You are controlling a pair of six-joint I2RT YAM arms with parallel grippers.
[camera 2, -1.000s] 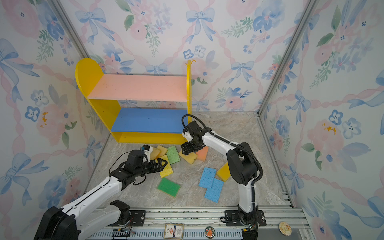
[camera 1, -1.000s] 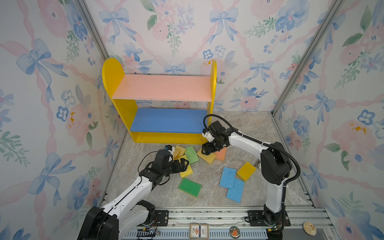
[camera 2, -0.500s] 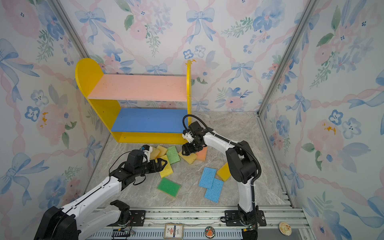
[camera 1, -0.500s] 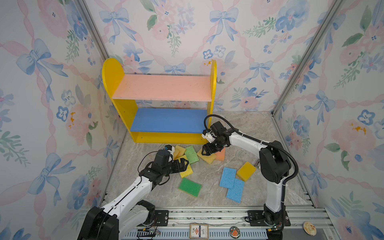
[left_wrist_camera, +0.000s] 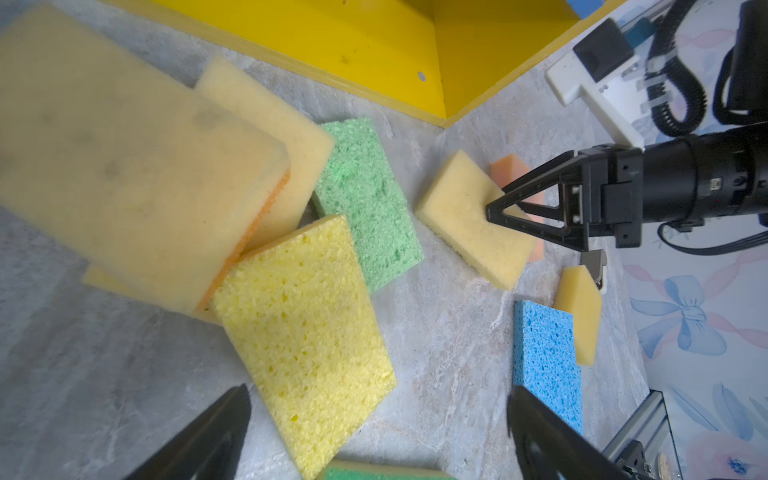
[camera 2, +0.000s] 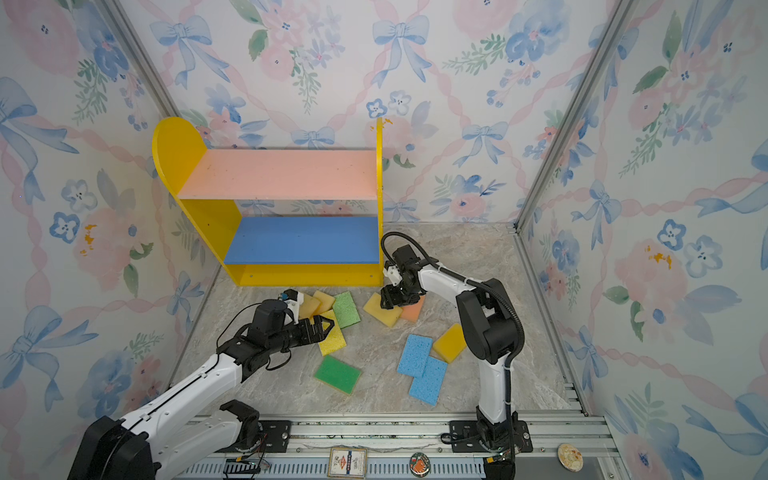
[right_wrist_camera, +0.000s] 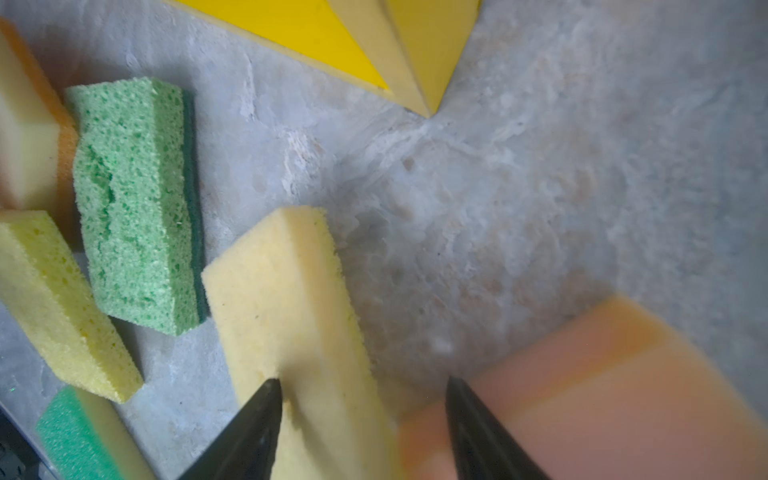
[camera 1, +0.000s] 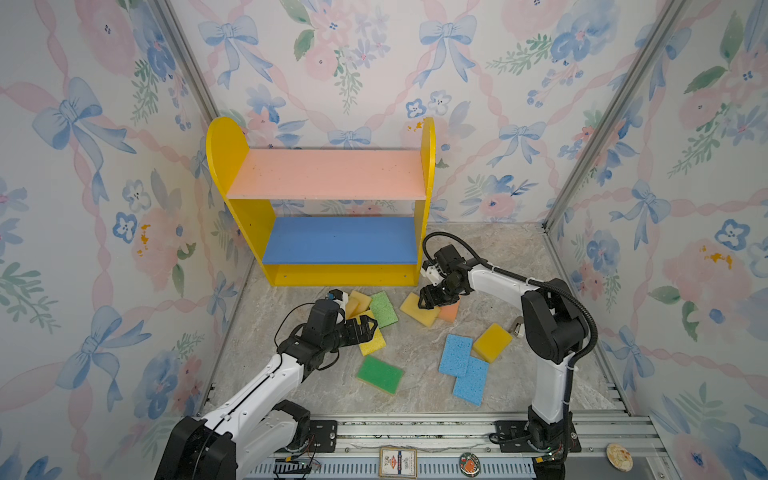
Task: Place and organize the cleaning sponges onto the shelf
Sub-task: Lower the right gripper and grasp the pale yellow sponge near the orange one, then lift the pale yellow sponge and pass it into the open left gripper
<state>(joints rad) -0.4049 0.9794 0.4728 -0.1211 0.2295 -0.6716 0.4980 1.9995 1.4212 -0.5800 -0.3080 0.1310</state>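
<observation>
**Left tool** (camera 1: 365, 329): jaws spread wide and holding nothing, poised over a bright yellow porous sponge (camera 1: 373, 343). The left wrist view shows the two fingers standing well apart to either side of that sponge; whether they touch it cannot be told.

**Right tool** (camera 1: 429, 302): jaws partly open, set astride the near end of a pale yellow sponge (camera 1: 417, 311). In the right wrist view one finger (right_wrist_camera: 266, 399) meets the sponge's side. The other finger stands clear of it, over the orange sponge (camera 1: 451, 312) on which the pale yellow one partly rests.

**Cleaning sponges:** all lie on the desk (camera 1: 511, 249), in front of the shelf (camera 1: 226, 149).
- Beside the left tool is a cluster of two pale yellow pads (camera 1: 359, 300) and a light green sponge (camera 1: 383, 308).
- A dark green sponge (camera 1: 380, 374) lies nearer the front rail (camera 1: 415, 428).
- Two overlapping blue sponges (camera 1: 456, 355) touch a deep yellow sponge (camera 1: 491, 343) near the right arm.

**Setting:** the desk is grey and marble-patterned. The shelf stands at the back left against floral, bow-patterned walls (camera 1: 374, 62).
</observation>
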